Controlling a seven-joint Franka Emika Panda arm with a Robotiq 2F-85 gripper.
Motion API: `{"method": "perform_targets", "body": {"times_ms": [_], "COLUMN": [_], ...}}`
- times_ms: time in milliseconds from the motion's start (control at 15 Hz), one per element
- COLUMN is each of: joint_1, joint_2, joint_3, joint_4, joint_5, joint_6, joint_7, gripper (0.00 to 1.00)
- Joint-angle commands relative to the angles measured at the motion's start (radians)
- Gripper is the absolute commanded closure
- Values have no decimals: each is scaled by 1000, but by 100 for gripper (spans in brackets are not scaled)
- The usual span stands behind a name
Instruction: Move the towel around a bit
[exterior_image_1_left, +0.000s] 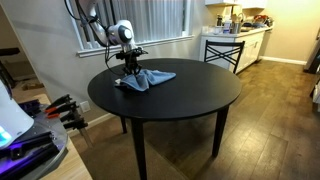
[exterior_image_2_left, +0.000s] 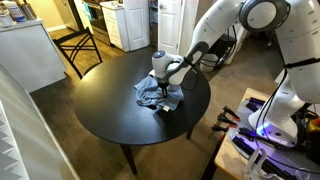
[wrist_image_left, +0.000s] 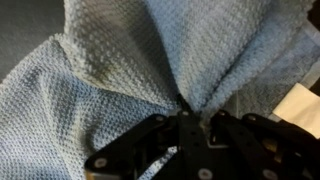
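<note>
round black table (exterior_image_1_left: 195, 95) mostly bare; blue towel (exterior_image_1_left: 152, 78) near rim, bunched, pinched in clenched gripper (exterior_image_1_left: 131, 75).

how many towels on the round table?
1. The blue-grey towel lies bunched on the black table, toward one edge, its folds pinched in the gripper. Nothing else cloth-like shows, though a layer underneath could be hidden.
</note>
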Motion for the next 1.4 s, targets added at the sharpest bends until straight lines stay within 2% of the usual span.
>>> {"method": "perform_targets", "body": {"times_ms": [0,133,200,333,867,933,1333], "joint_1": [11,7,7,-4,-6,1,20], "joint_2": [12,-7,-18,-49,-244,-263,-325], "joint_3": [5,-2,-9,-10,18,12,-12], "joint_4": [57,44,33,-5,-187,-207,-297], "joint_5": [24,28,30,34,103,107,108], "joint_6": [-27,-21,-12,4,77,90,211], "joint_7": [-23,-17,-1,-1,45,70,178], "gripper": [96,95,61,55,5,0,0]}}
